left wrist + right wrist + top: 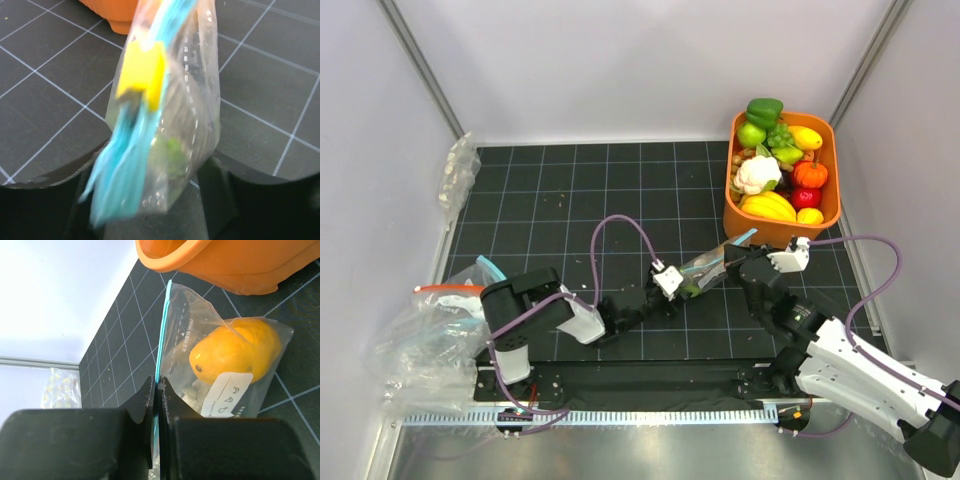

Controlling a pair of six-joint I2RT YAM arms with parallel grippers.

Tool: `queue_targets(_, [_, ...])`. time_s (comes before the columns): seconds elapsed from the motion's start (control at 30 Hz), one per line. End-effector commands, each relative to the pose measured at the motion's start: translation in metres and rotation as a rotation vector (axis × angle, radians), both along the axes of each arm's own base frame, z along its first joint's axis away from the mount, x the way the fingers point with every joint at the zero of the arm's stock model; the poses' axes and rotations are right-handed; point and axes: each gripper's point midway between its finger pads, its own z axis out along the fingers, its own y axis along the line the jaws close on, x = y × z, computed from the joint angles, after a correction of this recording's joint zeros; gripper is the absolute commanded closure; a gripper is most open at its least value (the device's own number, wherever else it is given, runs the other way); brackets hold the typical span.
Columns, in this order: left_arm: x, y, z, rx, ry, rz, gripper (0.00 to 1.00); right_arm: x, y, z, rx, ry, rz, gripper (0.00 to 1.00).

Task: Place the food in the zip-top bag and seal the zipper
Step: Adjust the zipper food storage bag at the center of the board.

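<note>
The zip-top bag (715,262) is between my two grippers, just in front of the basket. My left gripper (682,285) is closing on one end of it. In the left wrist view the bag (200,100) stands between the fingers (240,195), with its teal-blue zipper (125,165), a yellow slider (142,70) and the lime-green fruit (172,152) inside. My right gripper (745,258) is shut on the zipper (162,330); its jaws pinch the strip (157,385). The orange-yellow fruit (235,352) lies inside the bag (200,320).
An orange basket (830,215) of toy fruit and vegetables stands at the back right, close behind the bag; its rim also shows in the right wrist view (215,265). A pile of other clear bags (430,330) lies at the left edge. Another small bag (458,175) lies back left.
</note>
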Motion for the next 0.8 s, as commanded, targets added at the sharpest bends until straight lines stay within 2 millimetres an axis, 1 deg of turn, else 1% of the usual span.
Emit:
queue_targets(0.0, [0.005, -0.001, 0.058, -0.197, -0.068, -0.007, 0.38, 0.004, -0.003, 0.011, 0.044, -0.041, -0.036, 0.98])
queue_targets(0.03, [0.004, -0.001, 0.063, -0.208, -0.073, -0.013, 0.42, 0.004, -0.002, 0.012, 0.046, -0.042, -0.031, 0.98])
queue_targets(0.07, [0.005, 0.001, 0.063, -0.206, -0.074, -0.011, 0.55, 0.004, -0.002, 0.01, 0.042, -0.038, -0.031, 0.98])
queue_targets(0.1, [0.005, 0.001, 0.063, -0.207, -0.073, -0.013, 0.63, 0.005, -0.002, 0.01, 0.042, -0.038, -0.031, 0.98])
queue_targets(0.13, [0.005, 0.002, 0.067, -0.216, -0.078, -0.01, 0.72, 0.005, -0.003, 0.01, 0.041, -0.037, -0.032, 0.98])
queue_targets(0.17, [0.005, 0.003, 0.068, -0.217, -0.08, -0.012, 0.86, 0.005, -0.003, 0.01, 0.039, -0.036, -0.035, 0.98])
queue_targets(0.23, [0.001, 0.003, 0.072, -0.221, -0.081, -0.03, 1.0, 0.006, -0.003, 0.009, 0.037, -0.035, -0.035, 0.98])
queue_targets(0.27, [0.0, 0.003, 0.08, -0.237, -0.09, -0.038, 1.0, 0.006, -0.003, 0.008, 0.033, -0.03, -0.037, 0.98])
queue_targets(0.33, [-0.007, 0.003, 0.083, -0.225, -0.093, -0.075, 1.0, 0.006, -0.003, 0.007, 0.029, -0.026, -0.037, 0.98])
queue_targets(0.37, [-0.01, 0.004, 0.096, -0.24, -0.104, -0.086, 1.0, 0.007, -0.003, 0.007, 0.028, -0.024, -0.037, 0.98])
queue_targets(0.4, [-0.01, 0.003, 0.102, -0.24, -0.103, -0.089, 1.0, 0.007, -0.003, 0.006, 0.023, -0.022, -0.037, 0.98])
queue_targets(0.43, [-0.01, 0.004, 0.095, -0.188, -0.073, -0.088, 1.0, 0.007, -0.004, 0.008, 0.024, -0.027, -0.038, 0.98])
queue_targets(0.47, [-0.011, 0.006, 0.11, -0.192, -0.077, -0.089, 1.0, 0.008, -0.006, 0.007, 0.012, -0.023, -0.052, 0.98])
queue_targets(0.5, [-0.012, 0.004, 0.108, -0.126, -0.039, -0.094, 1.0, 0.008, -0.008, 0.005, -0.006, -0.016, -0.057, 0.98])
queue_targets(0.57, [-0.015, 0.003, 0.119, -0.079, -0.001, -0.112, 1.0, 0.01, -0.011, 0.002, -0.041, -0.004, -0.073, 0.99])
queue_targets(0.6, [-0.015, 0.005, 0.137, -0.054, 0.026, -0.102, 1.0, 0.012, -0.01, -0.008, -0.082, 0.03, -0.073, 0.99])
queue_targets(0.67, [-0.013, 0.01, 0.146, -0.028, 0.044, -0.076, 1.0, 0.016, 0.0, -0.011, -0.1, 0.053, -0.038, 0.99])
queue_targets(0.7, [-0.012, 0.015, 0.148, -0.012, 0.066, -0.063, 1.0, 0.018, 0.009, -0.019, -0.118, 0.082, -0.006, 0.99])
queue_targets(0.73, [-0.005, 0.02, 0.146, -0.013, 0.084, -0.047, 1.0, 0.019, 0.012, -0.02, -0.124, 0.088, 0.005, 0.99])
queue_targets(0.77, [-0.008, 0.018, 0.142, -0.02, 0.117, -0.087, 1.0, 0.02, 0.015, -0.02, -0.131, 0.091, 0.017, 0.99])
